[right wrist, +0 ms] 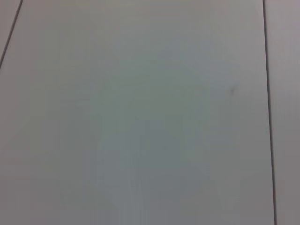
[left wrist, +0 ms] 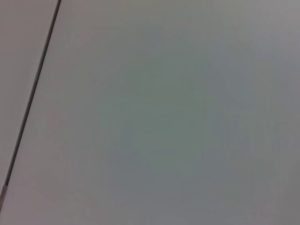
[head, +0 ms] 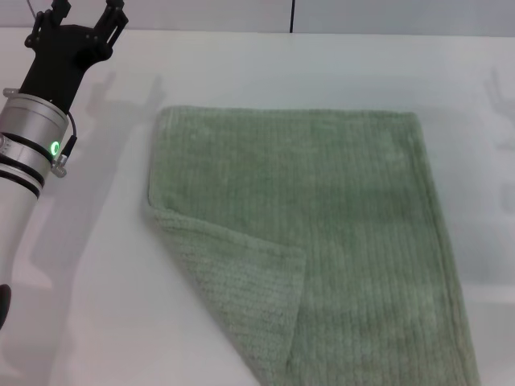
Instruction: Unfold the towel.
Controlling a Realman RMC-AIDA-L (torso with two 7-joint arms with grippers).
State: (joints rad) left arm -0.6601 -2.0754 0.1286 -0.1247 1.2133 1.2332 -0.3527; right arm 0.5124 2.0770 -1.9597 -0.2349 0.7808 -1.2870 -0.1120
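The sage-green ribbed towel (head: 322, 233) lies flat on the white table (head: 88, 322) in the head view, filling the middle and right. Its near left corner is folded over onto the cloth, showing a paler triangular flap (head: 241, 297). My left gripper (head: 84, 10) is raised at the far left, well away from the towel, its black fingers spread and empty. My right gripper is out of view. Both wrist views show only plain grey panels with dark seams, no towel and no fingers.
Bare white tabletop lies to the left of the towel and behind it. A dark vertical seam (head: 291, 16) runs up the back wall. Faint shadows fall on the table at the right edge (head: 503, 88).
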